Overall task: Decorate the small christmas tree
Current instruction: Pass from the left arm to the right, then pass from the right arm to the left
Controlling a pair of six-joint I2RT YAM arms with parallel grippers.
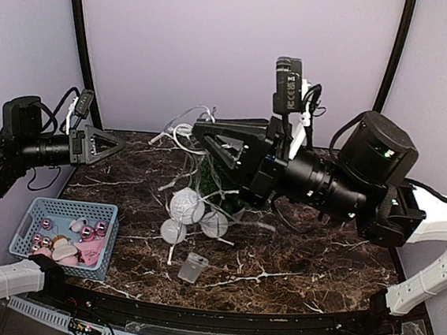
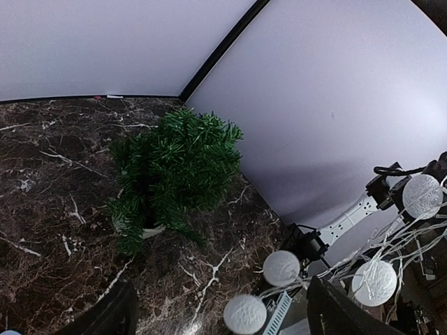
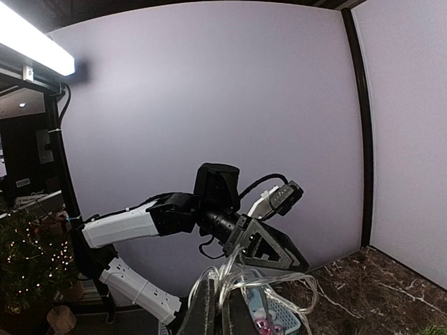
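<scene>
The small christmas tree (image 2: 178, 164) sits on the dark marble bench (image 1: 302, 254), about the middle and toward the back wall. Its green branches are bushy, and a bit of white pot (image 2: 150, 230) shows under them. From above it is mostly hidden behind the right claw (image 1: 203, 136); only some green shows below the fingers.

The right claw reaches in from the right, raised above the bench, and is closed on a string of lights (image 1: 186, 205). In its own wrist view the white cords loop up from between the pinched fingers. Loose cord tangles behind the claw, and three white balls hang below it in front of the tree, low over the bench.

The left claw (image 1: 113, 144) hangs over the bench's left edge with its fingers spread wide and nothing between them, well apart from the tree.

A blue basket (image 1: 35, 217) near the left front corner holds pink baubles (image 1: 88, 234) and other small pieces. A small clear box (image 1: 192, 267) lies near the front edge, below the balls
</scene>
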